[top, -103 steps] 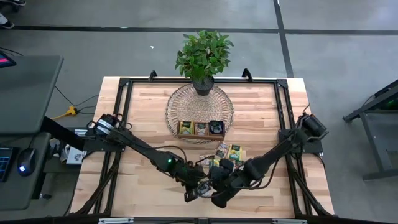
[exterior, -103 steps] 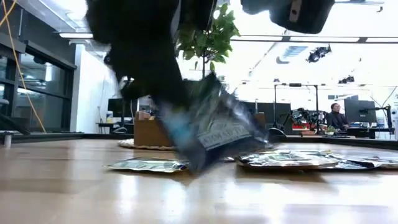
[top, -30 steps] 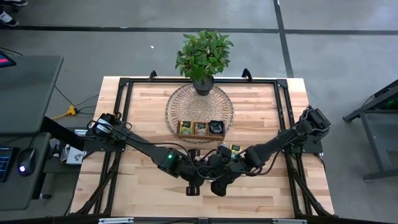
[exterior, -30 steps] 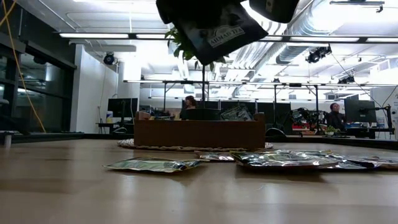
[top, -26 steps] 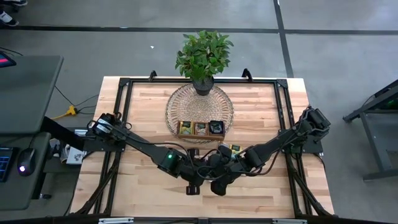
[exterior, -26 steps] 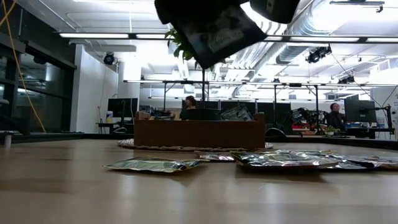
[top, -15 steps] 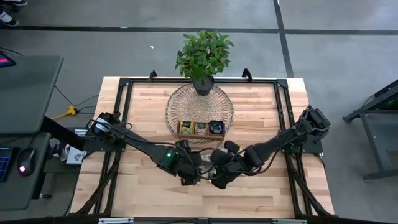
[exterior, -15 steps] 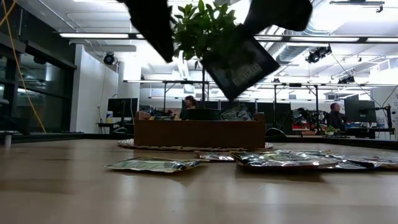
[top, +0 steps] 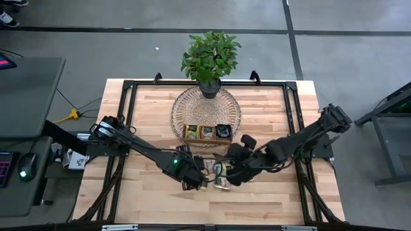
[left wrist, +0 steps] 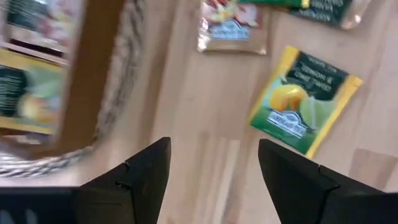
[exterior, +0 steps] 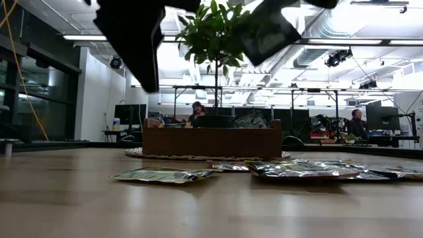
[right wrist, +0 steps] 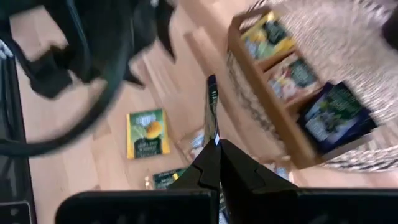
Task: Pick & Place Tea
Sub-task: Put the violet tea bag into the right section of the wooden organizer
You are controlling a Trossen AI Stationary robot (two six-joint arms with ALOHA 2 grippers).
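Observation:
My right gripper [right wrist: 214,149] is shut on a dark tea sachet [exterior: 268,30], high above the table just in front of the wooden tray [top: 207,140]. My left gripper [left wrist: 214,177] stands open and holds nothing, to the left of the sachet and lower [exterior: 132,39]. It is over bare wood near a yellow-green sachet [left wrist: 305,99]. Several loose sachets [exterior: 301,170] lie flat on the table in front of the tray. The tray's compartments hold sachets [right wrist: 339,115]. My right gripper pinches the dark sachet by one edge [right wrist: 212,134] between its two fingers. In the right wrist view the sachet shows edge-on and sticks out ahead of the fingertips. It hangs tilted and clear of the table, below the gripper at the top of the low view.
The tray sits on a round woven mat [top: 186,106], with a potted plant [top: 209,58] at the mat's far edge. A single sachet [exterior: 162,175] lies to the left of the others. Black frame rails [top: 125,102] run along the table's sides. People sit in the room behind.
Both grippers were at the dark sachet, held just above the table. My left gripper has let go and drawn off toward the table's left, rising a little. My right gripper has carried the sachet toward the right and far side, nearer the tray, and it stays clear of the table.

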